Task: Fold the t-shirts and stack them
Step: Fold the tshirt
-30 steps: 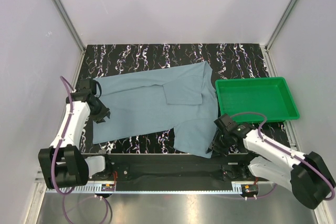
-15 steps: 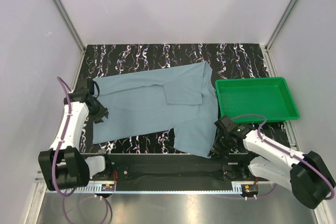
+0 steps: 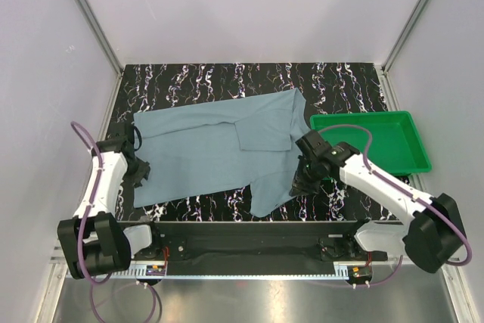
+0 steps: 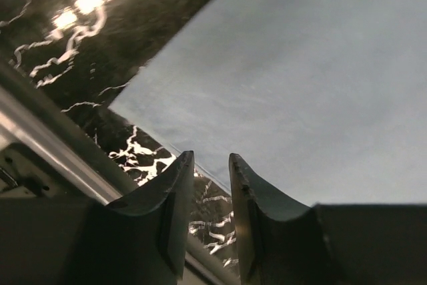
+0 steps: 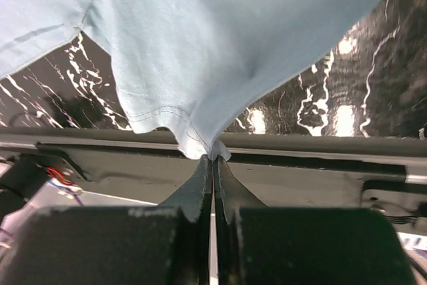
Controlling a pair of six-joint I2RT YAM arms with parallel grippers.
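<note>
One dusty blue-grey t-shirt lies spread across the black marbled table, with a folded flap near its middle. My right gripper is shut on the t-shirt's near right corner and holds it lifted; in the right wrist view the cloth hangs from the pinched jaws. My left gripper is open and empty at the shirt's near left edge; in the left wrist view its fingertips straddle the hem just above the table.
A green plastic tray stands at the right, just beyond my right arm. The table's near edge and black rail run below the shirt. White walls enclose the back and sides.
My right gripper has lifted the shirt's near right corner and carried it up and away from the table's edge. My left gripper has slid towards the near left hem.
</note>
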